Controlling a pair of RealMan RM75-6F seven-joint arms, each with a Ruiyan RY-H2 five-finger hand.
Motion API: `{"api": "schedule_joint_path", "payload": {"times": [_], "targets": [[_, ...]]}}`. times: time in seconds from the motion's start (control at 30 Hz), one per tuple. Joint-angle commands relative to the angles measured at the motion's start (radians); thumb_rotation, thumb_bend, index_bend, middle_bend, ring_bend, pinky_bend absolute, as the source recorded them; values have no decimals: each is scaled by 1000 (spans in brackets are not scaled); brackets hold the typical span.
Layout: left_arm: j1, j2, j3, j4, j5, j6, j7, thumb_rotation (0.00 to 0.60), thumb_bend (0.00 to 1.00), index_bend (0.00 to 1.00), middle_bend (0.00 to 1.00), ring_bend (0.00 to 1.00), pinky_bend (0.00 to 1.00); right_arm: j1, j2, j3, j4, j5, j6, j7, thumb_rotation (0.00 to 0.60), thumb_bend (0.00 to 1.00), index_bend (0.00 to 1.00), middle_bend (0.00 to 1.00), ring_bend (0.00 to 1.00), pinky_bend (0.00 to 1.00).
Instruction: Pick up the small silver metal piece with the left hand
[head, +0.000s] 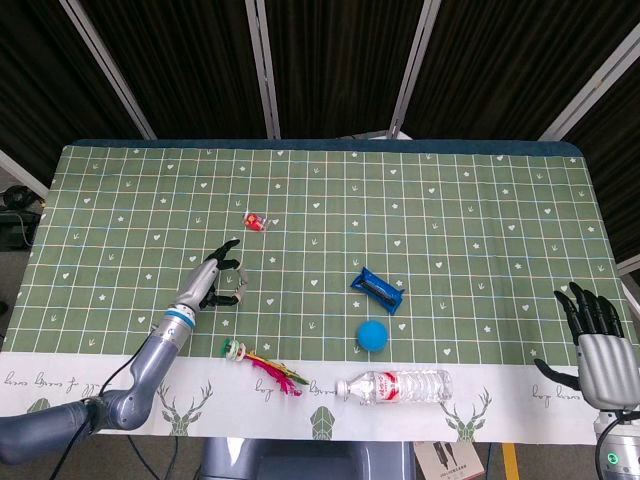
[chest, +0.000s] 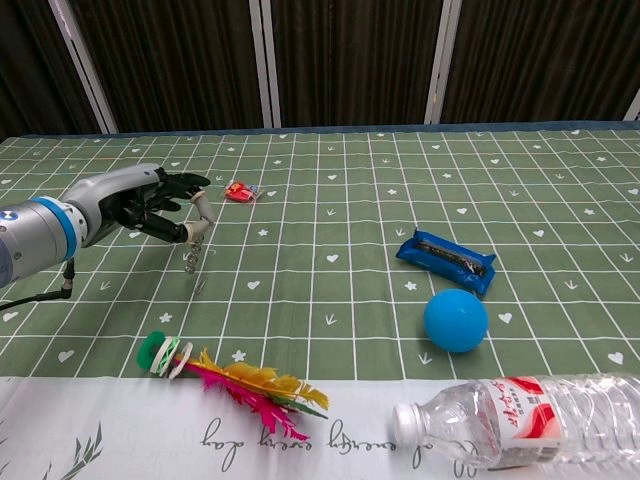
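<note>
My left hand (head: 208, 282) (chest: 150, 204) hovers over the left part of the green checked table. It pinches the small silver metal piece (chest: 193, 254) (head: 240, 288) at its top between thumb and a finger. The piece dangles straight down, its lower end close to the cloth; I cannot tell if it touches. The hand's other fingers are spread out ahead. My right hand (head: 596, 338) shows only in the head view, beyond the table's near right corner, fingers apart and holding nothing.
A small red object (head: 255, 221) (chest: 238, 191) lies just beyond the left hand. A feathered shuttlecock (head: 262, 362) (chest: 230, 376) lies near the front edge. A blue packet (head: 377, 290) (chest: 445, 258), a blue ball (head: 373, 335) (chest: 455, 320) and a lying plastic bottle (head: 395, 385) (chest: 520, 418) occupy the front middle.
</note>
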Motion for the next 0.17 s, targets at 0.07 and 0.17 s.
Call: {"api": "schedule_joint_path", "payload": {"times": [0.07,0.17], "targets": [[-5,-8,0,8,-5,-3,8,600,413,577,0,0,0,0,0,0,0,-1,0,1,600,49,107,0,0,57],[-7,-13,-1,10,-10,-7,9,600,412,577,0,0,0,0,0,0,0,-2,0,0,600,49,107,0,0,58]]}}
